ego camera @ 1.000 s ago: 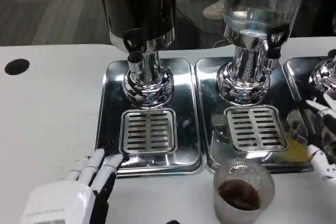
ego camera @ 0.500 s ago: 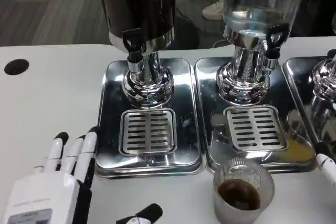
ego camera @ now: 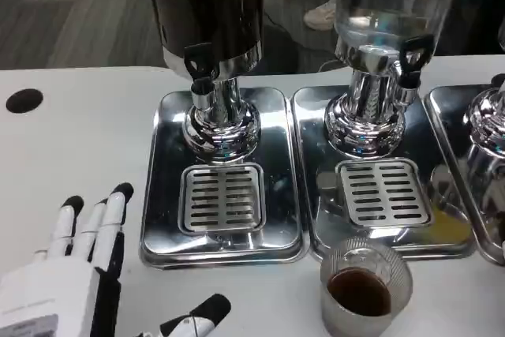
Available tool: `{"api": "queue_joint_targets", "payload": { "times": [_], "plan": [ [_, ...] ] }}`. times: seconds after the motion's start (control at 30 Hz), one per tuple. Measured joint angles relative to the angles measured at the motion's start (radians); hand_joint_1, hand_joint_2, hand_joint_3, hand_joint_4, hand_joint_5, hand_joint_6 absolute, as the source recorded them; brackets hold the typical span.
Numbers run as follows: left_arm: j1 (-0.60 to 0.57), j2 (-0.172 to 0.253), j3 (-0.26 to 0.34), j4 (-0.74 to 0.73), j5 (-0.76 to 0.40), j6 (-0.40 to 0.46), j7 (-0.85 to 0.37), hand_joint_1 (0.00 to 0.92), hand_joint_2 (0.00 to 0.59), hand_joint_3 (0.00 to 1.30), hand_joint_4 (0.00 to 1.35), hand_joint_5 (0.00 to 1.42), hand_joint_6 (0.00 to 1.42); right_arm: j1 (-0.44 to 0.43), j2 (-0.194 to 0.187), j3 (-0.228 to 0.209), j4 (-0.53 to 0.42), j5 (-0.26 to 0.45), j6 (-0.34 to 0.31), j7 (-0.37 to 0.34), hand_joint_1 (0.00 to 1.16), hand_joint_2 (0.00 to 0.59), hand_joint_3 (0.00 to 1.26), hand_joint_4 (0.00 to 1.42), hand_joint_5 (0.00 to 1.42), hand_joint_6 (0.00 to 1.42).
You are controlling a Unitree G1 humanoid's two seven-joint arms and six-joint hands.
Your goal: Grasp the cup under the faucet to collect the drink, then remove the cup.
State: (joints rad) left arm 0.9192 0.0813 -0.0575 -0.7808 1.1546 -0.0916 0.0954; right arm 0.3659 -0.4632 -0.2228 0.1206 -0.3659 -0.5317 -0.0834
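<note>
Change: the left hand (ego camera: 67, 282) has moved left above the table's near edge since a second ago; its fingers then showed against the front lip of the left tray and now lie apart from it, with the thumb showing separately at the bottom edge. The white fingers that showed at the right edge of the picture over the right-hand tray are gone. The cup has stayed where it was.
Dispensers: three. A dark one (ego camera: 209, 13) stands on the left, a clear one (ego camera: 394, 5) in the middle, and a chrome base (ego camera: 488, 120) of a third is cut off at the right edge.
Faucets: two in plain sight, each with a black lever (ego camera: 199, 61), one per dispenser.
Trays: three steel drip trays side by side, the left one (ego camera: 170, 195) and middle one (ego camera: 316, 219) each with a slotted grate (ego camera: 223, 197), the third (ego camera: 454, 140) partly cut off.
Cup: one clear ribbed cup (ego camera: 366, 290), holding a little brown drink, standing on the white table (ego camera: 71, 155) just in front of the middle tray, away from both faucets.
Left hand: released, fingers straight and slightly spread, pointing away from the robot, holding nothing, well apart from the cup.
Table hole: one dark round hole (ego camera: 24, 100) at far left.
</note>
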Motion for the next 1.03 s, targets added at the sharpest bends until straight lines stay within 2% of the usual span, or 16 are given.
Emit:
{"api": "queue_joint_targets", "payload": {
  "times": [0.33,0.7,1.03],
  "plan": [
    [0.02,0.011,0.015,-0.016,-0.045,-0.017,0.032,0.0,0.057,0.04,0.0,0.0,0.2,0.044,0.0,0.0,0.0,0.028,-0.047,0.0,0.46,0.426,0.09,0.0,0.0,0.0],
    [0.008,-0.002,-0.04,-0.024,-0.038,-0.023,0.032,0.0,0.06,0.07,0.0,0.01,0.22,0.048,-0.012,-0.008,0.001,0.065,-0.059,0.013,0.47,0.425,0.1,0.0,0.0,0.0],
    [-0.018,-0.01,-0.062,-0.024,-0.008,-0.023,0.032,0.0,0.06,0.07,0.0,0.01,0.23,0.049,-0.015,-0.013,0.004,0.085,-0.066,0.026,0.47,0.425,0.11,0.0,0.0,0.0]
  ]
}}
